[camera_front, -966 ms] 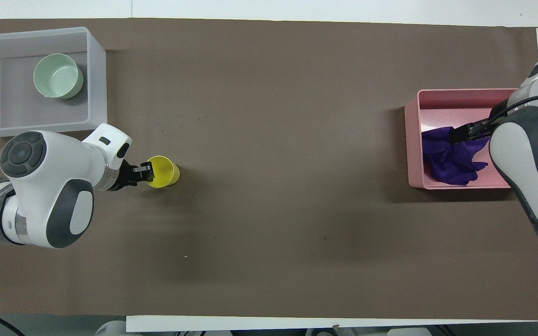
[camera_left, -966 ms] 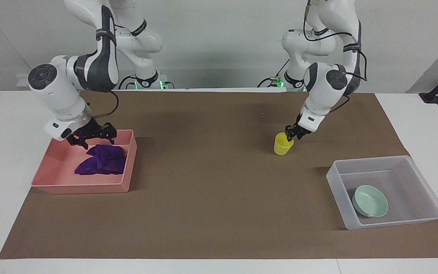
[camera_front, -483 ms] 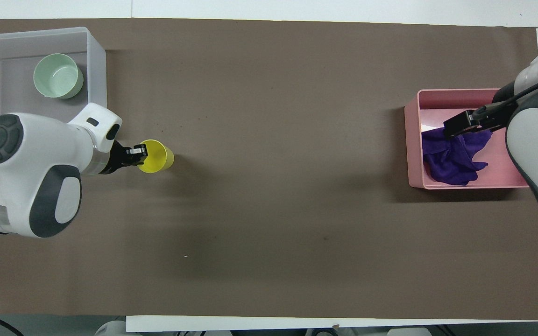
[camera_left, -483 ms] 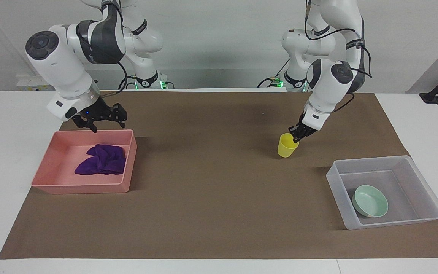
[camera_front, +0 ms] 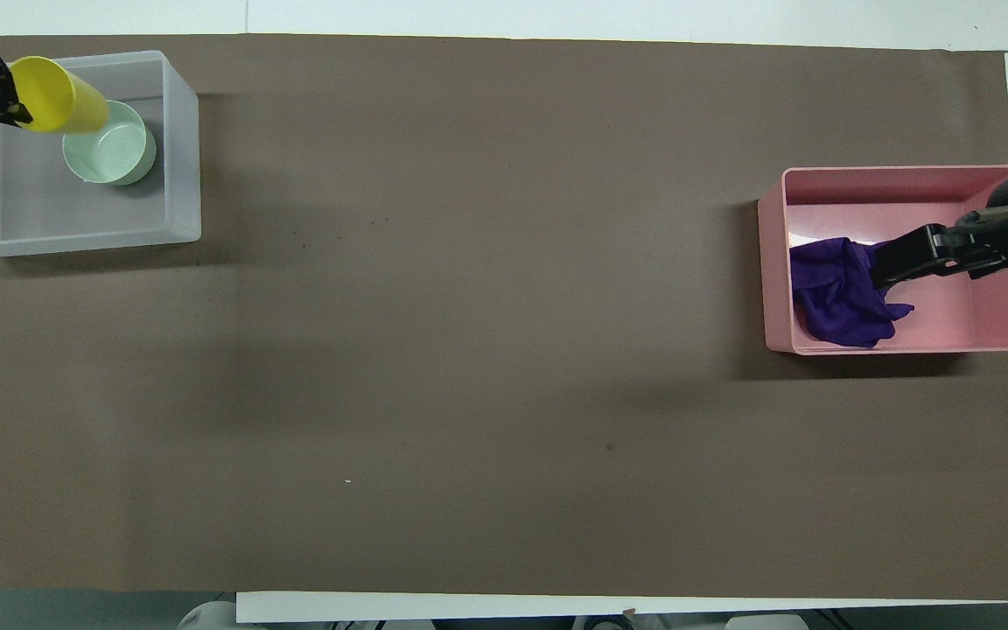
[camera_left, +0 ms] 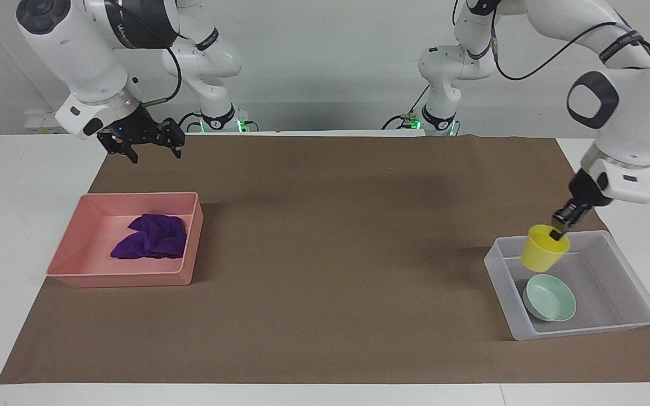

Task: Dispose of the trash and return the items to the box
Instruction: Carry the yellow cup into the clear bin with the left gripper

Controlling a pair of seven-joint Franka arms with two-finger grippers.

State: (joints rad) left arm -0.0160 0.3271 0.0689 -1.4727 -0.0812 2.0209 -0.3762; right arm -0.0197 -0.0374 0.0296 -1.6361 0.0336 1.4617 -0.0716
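Lifting clear, your right gripper (camera_left: 150, 148) has risen from the pink tray (camera_left: 184, 270) with fingers spread and empty, so the purple cloth (camera_left: 150, 237) is binned. Your left gripper (camera_left: 557, 230) has carried the yellow cup (camera_left: 542, 256) over the clear box (camera_left: 497, 265), clamped on its rim above the mint bowl (camera_left: 549, 298).

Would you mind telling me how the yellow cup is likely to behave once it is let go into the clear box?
The cup hangs tilted from the left hand, which pinches only its rim, so it seems light and fairly stiff. It tapers to a narrow base, so it may tip or roll on landing. The bowl lies just below in the box; the cup might knock it.
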